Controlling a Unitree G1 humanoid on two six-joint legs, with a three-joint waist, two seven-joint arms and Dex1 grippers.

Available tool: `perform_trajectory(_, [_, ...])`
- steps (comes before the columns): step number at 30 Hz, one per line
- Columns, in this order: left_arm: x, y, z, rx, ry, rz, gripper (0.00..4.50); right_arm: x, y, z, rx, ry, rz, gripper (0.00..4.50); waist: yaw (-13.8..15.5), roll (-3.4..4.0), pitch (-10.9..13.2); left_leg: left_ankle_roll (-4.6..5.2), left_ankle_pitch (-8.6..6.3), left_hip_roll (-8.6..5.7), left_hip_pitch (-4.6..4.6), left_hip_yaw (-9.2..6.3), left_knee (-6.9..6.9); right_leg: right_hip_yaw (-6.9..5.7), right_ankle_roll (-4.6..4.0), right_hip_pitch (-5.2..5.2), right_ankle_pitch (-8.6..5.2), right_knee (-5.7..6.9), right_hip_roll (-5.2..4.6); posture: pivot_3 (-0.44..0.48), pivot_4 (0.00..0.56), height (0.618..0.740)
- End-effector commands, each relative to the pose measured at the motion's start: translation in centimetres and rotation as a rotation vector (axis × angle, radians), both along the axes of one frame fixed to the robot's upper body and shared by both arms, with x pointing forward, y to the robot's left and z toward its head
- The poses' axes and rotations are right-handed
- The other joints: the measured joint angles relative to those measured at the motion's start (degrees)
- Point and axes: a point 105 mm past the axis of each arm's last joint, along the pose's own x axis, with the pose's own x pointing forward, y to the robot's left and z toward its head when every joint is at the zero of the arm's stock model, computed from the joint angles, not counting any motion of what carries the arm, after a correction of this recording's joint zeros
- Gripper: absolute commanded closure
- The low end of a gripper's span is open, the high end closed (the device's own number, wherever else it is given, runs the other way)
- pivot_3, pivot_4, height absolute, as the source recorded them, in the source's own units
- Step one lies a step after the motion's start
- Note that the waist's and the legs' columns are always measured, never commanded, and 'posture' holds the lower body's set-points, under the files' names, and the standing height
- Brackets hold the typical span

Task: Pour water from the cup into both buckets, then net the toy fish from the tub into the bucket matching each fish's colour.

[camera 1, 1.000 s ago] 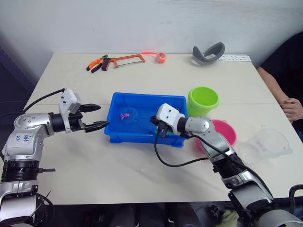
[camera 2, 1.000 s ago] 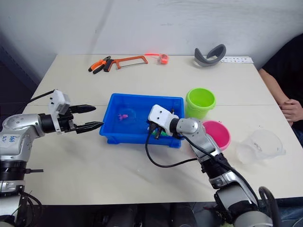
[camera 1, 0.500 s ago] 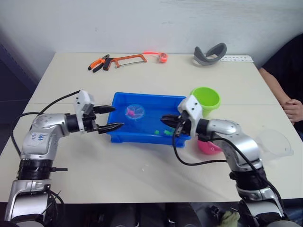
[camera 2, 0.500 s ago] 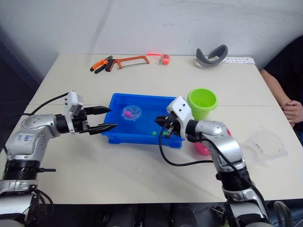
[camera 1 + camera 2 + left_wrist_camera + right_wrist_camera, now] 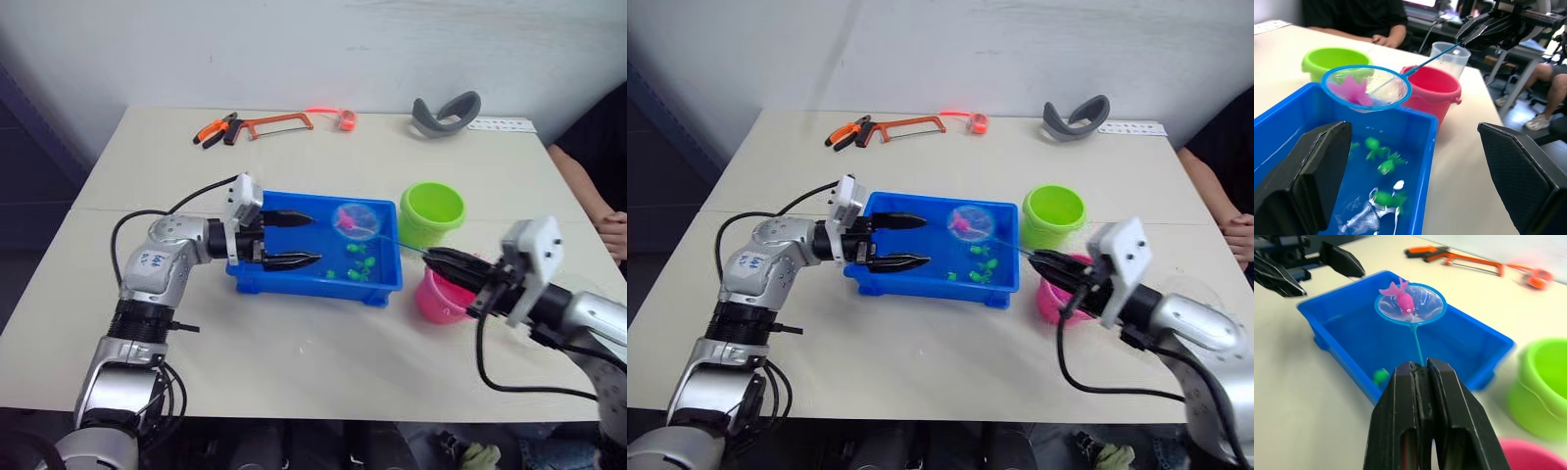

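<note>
My right gripper (image 5: 436, 259) is shut on the thin handle of the net (image 5: 357, 219). The net's light-blue hoop hangs above the far right part of the blue tub (image 5: 294, 284), and a pink toy fish (image 5: 1400, 296) lies in its mesh. Several green toy fish (image 5: 355, 266) lie in the tub's water. My left gripper (image 5: 313, 238) is open, reaching in over the tub's left half with nothing between its fingers. The lime green bucket (image 5: 432, 211) stands just right of the tub. In front of it is the pink bucket (image 5: 441, 299), under my right gripper. The clear cup (image 5: 1449, 56) stands to the right of the pink bucket.
An orange hacksaw with pliers (image 5: 260, 124) and a small red item (image 5: 343, 117) lie at the table's far edge. A grey curved band (image 5: 446, 110) rests at the far right. A person's arm (image 5: 612, 220) rests on the right edge.
My right gripper has drawn back to the right, lifting the net with the pink fish from the tub's left part to the tub's far right. My left gripper has moved right, over the tub.
</note>
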Motion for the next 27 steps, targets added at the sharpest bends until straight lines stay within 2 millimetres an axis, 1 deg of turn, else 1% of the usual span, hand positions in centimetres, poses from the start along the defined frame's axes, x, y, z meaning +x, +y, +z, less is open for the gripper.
perform_trajectory(1, [0.2,-0.5,0.8,-0.001,-0.048,-0.039,0.02,-2.2,-1.3,1.2,-0.02,-0.056,-0.04,4.5,0.04,0.0,0.0,0.0,0.0,-0.01,0.02,0.02,0.0,0.01,0.0,0.02,0.0,0.0,0.02,0.0,0.15,0.74])
perform_trajectory(5, [0.3,-1.6,0.7,-0.002,-0.055,-0.086,0.02,-4.7,-4.1,0.8,-0.036,-0.05,-0.162,4.5,0.15,0.0,0.0,0.07,0.0,-0.04,0.07,0.04,0.01,0.04,0.02,0.09,0.01,-0.01,0.02,0.0,0.15,0.74])
perform_trajectory(6, [0.3,-1.7,0.6,-0.001,-0.057,-0.095,0.02,-5.1,-4.6,0.8,-0.042,-0.05,-0.186,4.5,0.16,0.0,0.0,0.1,0.01,-0.05,0.11,0.03,0.01,0.04,0.03,0.12,0.02,-0.01,0.03,0.0,0.15,0.74])
perform_trajectory(8, [0.3,-2.2,0.5,0.004,-0.063,-0.115,0.02,-6.2,-6.2,0.5,-0.066,-0.046,-0.265,4.5,0.15,0.0,0.0,0.1,0.01,-0.05,0.11,0.02,0.01,0.05,0.03,0.13,0.02,-0.01,0.03,0.0,0.15,0.74])
perform_trajectory(10, [0.4,-2.5,0.3,0.008,-0.069,-0.123,0.02,-7.0,-7.3,0.1,-0.108,-0.041,-0.312,4.5,0.18,0.0,0.0,0.11,0.01,-0.05,0.1,0.03,0.01,0.06,0.04,0.12,0.02,-0.01,0.03,0.0,0.15,0.74])
perform_trajectory(14, [0.6,-2.9,0.2,0.011,-0.077,-0.139,0.02,-8.5,-9.4,-1.2,-0.208,-0.026,-0.387,4.5,0.09,0.0,0.0,0.12,0.0,-0.05,0.13,0.04,0.0,0.1,0.04,0.12,0.02,-0.01,0.04,0.0,0.15,0.74])
perform_trajectory(16, [0.7,-3.0,0.2,0.013,-0.079,-0.144,0.02,-9.2,-10.4,-2.1,-0.302,-0.026,-0.409,4.5,0.08,0.0,0.0,0.12,-0.01,-0.05,0.13,0.05,-0.01,0.11,0.04,0.11,0.02,-0.01,0.04,0.0,0.15,0.74])
perform_trajectory(18, [0.9,-3.1,0.2,0.015,-0.083,-0.148,0.02,-9.5,-11.2,-2.6,-0.421,-0.053,-0.429,4.5,0.07,0.0,0.0,0.13,-0.01,-0.05,0.14,0.07,-0.02,0.13,0.04,0.09,0.02,-0.03,0.05,0.0,0.15,0.74])
perform_trajectory(20, [1.0,-3.1,0.1,0.018,-0.086,-0.15,0.02,-9.5,-11.7,-2.6,-0.532,-0.102,-0.442,4.5,0.02,0.0,0.0,0.13,-0.01,-0.05,0.15,0.09,-0.02,0.15,0.04,0.09,0.02,-0.04,0.05,0.0,0.15,0.74])
perform_trajectory(23, [1.1,-3.1,0.1,0.021,-0.089,-0.152,0.02,-9.2,-12.0,-2.5,-0.701,-0.178,-0.426,4.5,-0.02,0.0,0.0,0.12,-0.01,-0.05,0.17,0.11,-0.02,0.18,0.04,0.07,0.02,-0.04,0.04,0.0,0.15,0.74])
perform_trajectory(27, [1.0,-3.2,0.0,0.022,-0.091,-0.157,0.02,-8.8,-11.9,-2.5,-0.876,-0.251,-0.374,4.5,-0.03,0.01,0.0,0.1,-0.01,-0.05,0.17,0.11,-0.02,0.17,0.04,0.07,0.02,-0.04,0.05,0.0,0.15,0.74])
